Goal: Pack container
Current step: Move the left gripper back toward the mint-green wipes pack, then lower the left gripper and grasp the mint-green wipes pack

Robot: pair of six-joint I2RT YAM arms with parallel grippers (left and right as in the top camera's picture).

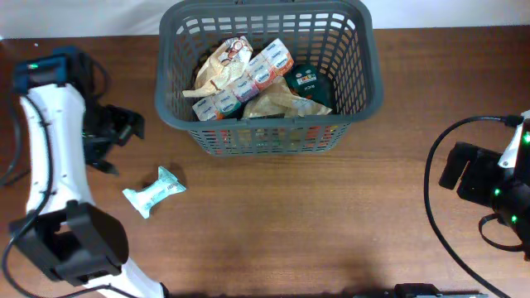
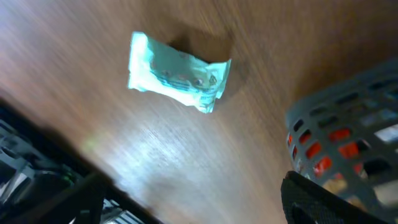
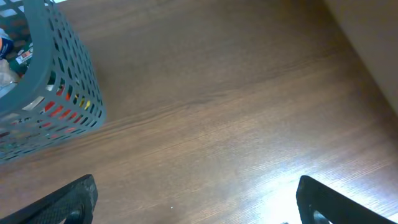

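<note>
The dark grey slotted basket (image 1: pixel 364 87) stands at the table's back centre and holds several packets. It also shows in the left wrist view (image 2: pixel 348 112) and the right wrist view (image 3: pixel 59 81). A pale green packet (image 1: pixel 154 191) lies on the table left of the basket's front; it shows in the left wrist view (image 2: pixel 177 73). My left gripper (image 1: pixel 116 136) is open and empty, up and left of the packet, apart from it. My right gripper (image 1: pixel 464 174) is open and empty over bare table at the right (image 3: pixel 196 205).
The wooden table (image 1: pixel 315 223) stretches in front of the basket. Black cables (image 1: pixel 435 215) loop beside the right arm. A pale wall edge (image 3: pixel 373 37) shows at the right in the right wrist view.
</note>
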